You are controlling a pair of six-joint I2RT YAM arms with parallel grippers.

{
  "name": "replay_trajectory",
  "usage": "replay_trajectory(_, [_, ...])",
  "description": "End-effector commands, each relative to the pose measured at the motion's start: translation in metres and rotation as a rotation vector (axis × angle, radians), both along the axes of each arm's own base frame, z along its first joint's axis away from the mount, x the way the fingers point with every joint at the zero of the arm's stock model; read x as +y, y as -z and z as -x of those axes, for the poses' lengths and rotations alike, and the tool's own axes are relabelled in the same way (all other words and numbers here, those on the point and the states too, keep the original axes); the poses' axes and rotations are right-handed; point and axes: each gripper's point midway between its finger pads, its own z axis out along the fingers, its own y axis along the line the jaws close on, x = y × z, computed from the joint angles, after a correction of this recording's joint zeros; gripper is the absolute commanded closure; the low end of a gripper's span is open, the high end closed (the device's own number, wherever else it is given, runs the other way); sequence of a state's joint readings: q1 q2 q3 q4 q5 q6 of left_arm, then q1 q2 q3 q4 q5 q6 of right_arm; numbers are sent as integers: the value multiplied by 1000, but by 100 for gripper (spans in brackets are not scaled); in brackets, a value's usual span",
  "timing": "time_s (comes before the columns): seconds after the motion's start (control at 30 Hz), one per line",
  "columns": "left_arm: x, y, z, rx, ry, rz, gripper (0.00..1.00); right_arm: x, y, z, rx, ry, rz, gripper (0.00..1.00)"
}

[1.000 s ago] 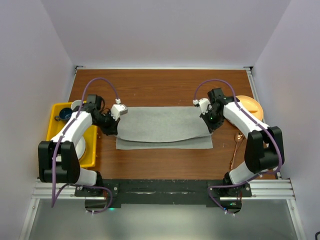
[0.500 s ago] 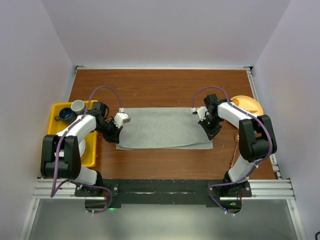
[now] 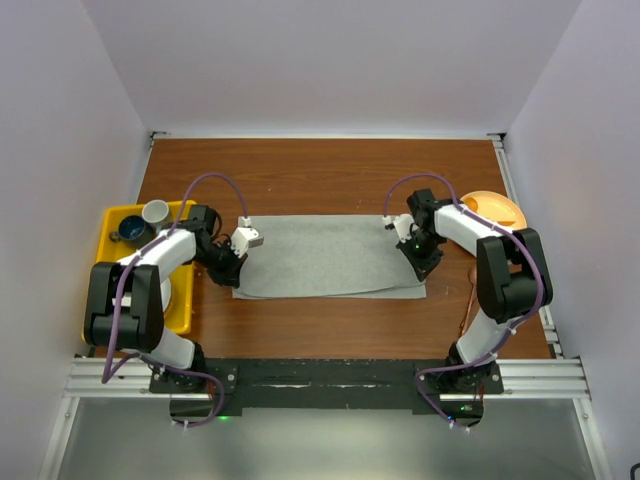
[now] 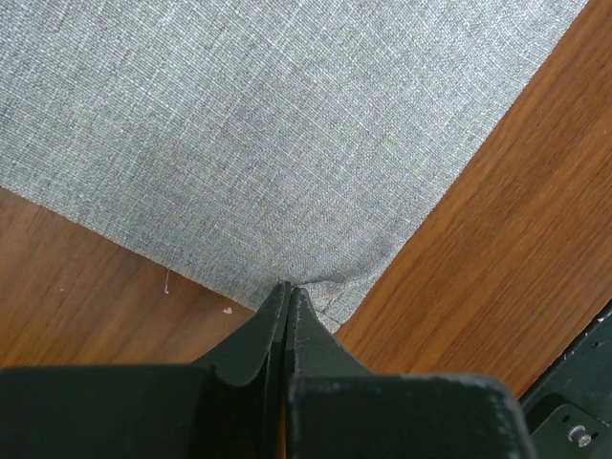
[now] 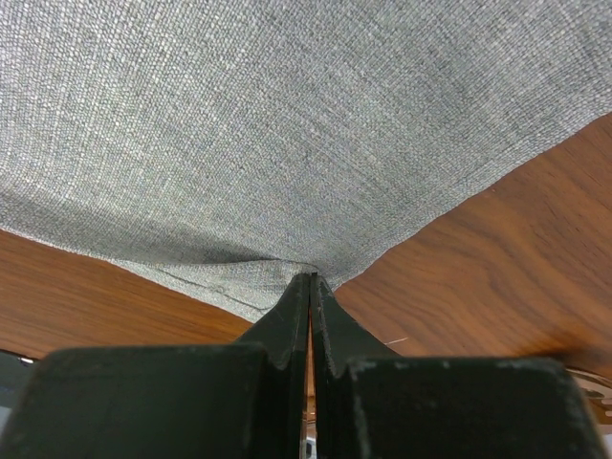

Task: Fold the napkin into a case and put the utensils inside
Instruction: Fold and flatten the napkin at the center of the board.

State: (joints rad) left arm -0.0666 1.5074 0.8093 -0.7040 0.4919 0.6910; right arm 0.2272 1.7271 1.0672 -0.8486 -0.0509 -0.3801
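Top view: even, diffuse overhead light, walls point(image 3: 330, 60) bright with a faint lilac cast, shadows on the table point(image 3: 330, 170) soft and short. Wrist views: napkin point(image 4: 287, 124) weave sharp, dark fingers point(image 5: 282, 330) slightly soft in the foreground, mild sheen on the wood.

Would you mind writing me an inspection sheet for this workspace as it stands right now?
Surface: brown wooden table, no spills seen.
Job's things: grey napkin lies folded double, mid-table; copper spoon lies by the right arm, outside the napkin.
Clutter: yellow tray at left holds a grey cup, dark bowl and white plate; orange plate at far right.
Grippers: left tool and right tool each shut on a napkin corner.
Cables: a purple cable arches over each arm, clear of the napkin.
Surroundings: pale walls on three sides; metal rail at the near edge.
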Motion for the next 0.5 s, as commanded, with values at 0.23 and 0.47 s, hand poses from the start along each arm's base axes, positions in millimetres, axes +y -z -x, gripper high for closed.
replay_trajectory(0.23, [0, -12, -5, -39, 9, -1, 100, -1, -14, 3, -3, -53, -9, 100])
replay_trajectory(0.47, [-2, -21, -9, -60, 11, 9, 100, 4, -38, 4, -18, -57, -45, 100])
